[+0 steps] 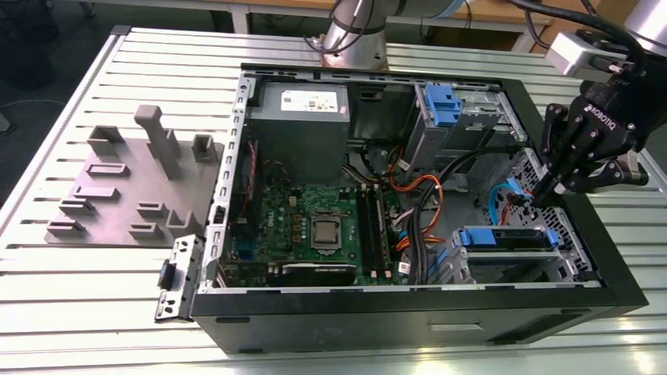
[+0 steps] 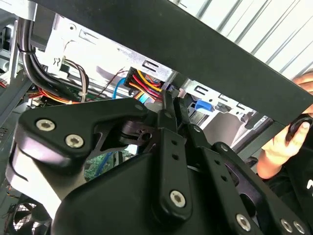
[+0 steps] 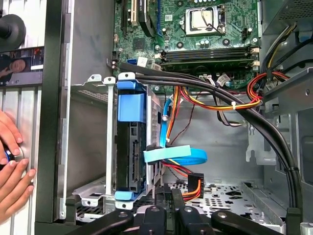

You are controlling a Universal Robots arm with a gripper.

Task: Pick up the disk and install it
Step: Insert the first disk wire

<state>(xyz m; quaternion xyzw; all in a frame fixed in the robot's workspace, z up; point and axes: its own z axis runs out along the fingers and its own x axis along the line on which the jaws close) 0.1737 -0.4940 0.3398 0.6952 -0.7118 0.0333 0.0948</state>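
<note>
The disk [image 1: 508,237], edged by its blue frame, lies in the drive bay at the near corner of the open computer case [image 1: 417,301], on the exterior view's right. In the first wrist view the disk [image 3: 131,147] stands on edge inside the metal bay, a flat blue cable [image 3: 176,155] loose beside it. My gripper [image 1: 541,195] hangs just above and behind that bay, inside the case, shut on what looks like a cable. Its black fingers [image 3: 166,198] are almost together a short way off the disk. In the second wrist view the gripper [image 2: 168,105] points at bundled wires.
A person's hands [image 3: 12,166] show at the left of the first wrist view; a hand [image 2: 286,142] also shows past the case edge. Thick black cables [image 3: 254,122], the motherboard [image 1: 312,226], a grey power supply [image 1: 300,105] and another blue carrier [image 1: 442,103] crowd the case. A grey fixture plate [image 1: 125,187] lies outside.
</note>
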